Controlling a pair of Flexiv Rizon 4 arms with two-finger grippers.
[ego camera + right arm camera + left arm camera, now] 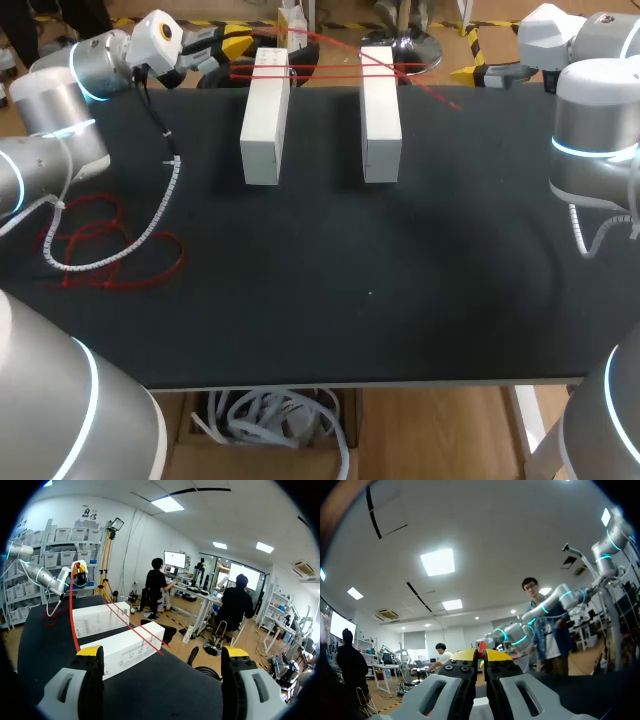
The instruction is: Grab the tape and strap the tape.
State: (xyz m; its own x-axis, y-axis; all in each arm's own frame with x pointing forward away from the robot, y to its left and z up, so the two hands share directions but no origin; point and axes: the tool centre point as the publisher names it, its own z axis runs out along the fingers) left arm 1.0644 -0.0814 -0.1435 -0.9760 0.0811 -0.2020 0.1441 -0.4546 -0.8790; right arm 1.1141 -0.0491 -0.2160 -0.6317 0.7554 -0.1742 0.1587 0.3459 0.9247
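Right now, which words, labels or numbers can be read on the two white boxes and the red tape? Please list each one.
On the right white box: small grey print on its side, too small to read.
On the left white box: faint print on its side, also too small to read.
On the red tape: no text visible.

The head camera sits above and behind the robot, looking down from a distance on the whole black table (400, 320). The left wrist camera sits close behind the left gripper (481, 655). It tilts upward across the table's far edge toward the right arm (555, 602), so ceiling fills most of its view. The right wrist camera looks low over the table from behind the right gripper (162, 652), facing the 2 white blocks (122, 650). The head and right wrist views share those blocks, the red tape (71, 612) and the left arm (42, 577).
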